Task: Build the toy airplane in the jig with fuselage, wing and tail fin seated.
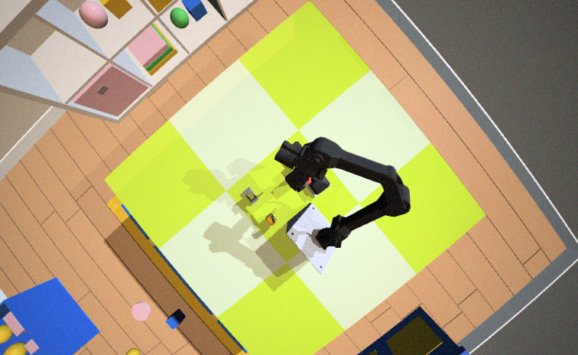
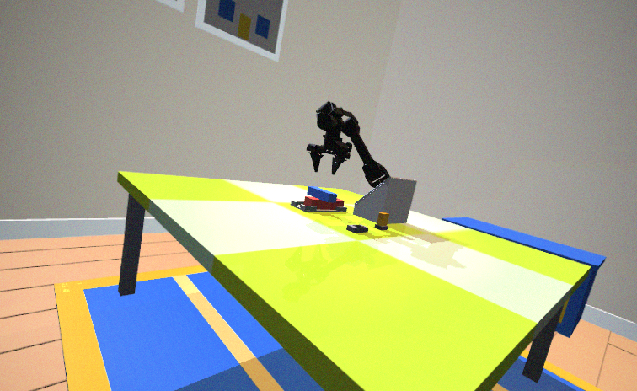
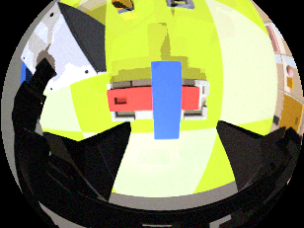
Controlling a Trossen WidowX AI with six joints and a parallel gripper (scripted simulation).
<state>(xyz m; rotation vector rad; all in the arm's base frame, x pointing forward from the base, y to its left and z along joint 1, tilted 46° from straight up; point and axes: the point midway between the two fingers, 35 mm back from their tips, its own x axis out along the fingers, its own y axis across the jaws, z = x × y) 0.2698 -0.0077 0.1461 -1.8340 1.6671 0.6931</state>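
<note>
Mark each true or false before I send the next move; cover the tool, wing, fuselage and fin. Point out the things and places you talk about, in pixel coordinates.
1. The tool (image 2: 324, 173) (image 3: 176, 125) is closed on the wing. False: it is open above it, holding nothing.
2. The blue wing (image 2: 322, 194) (image 3: 167, 100) lies across the red fuselage (image 2: 311, 201) (image 3: 135, 99). True.
3. The orange tail fin (image 1: 270, 219) (image 2: 382, 218) is in the fuselage's socket. False: it stands in a small dark holder (image 2: 381, 227), away from the fuselage.
4. The fuselage's visible socket (image 3: 120, 101) is unfilled. True.

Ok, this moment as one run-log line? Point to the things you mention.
end effector (image 2: 324, 173) (image 3: 176, 125): open, above jig | long blue block wing (image 2: 322, 194) (image 3: 167, 100): across red block fuselage (image 2: 310, 201) (image 3: 133, 98) | orange tail fin (image 1: 271, 219) (image 2: 382, 219) (image 3: 121, 5): unfitted
</note>
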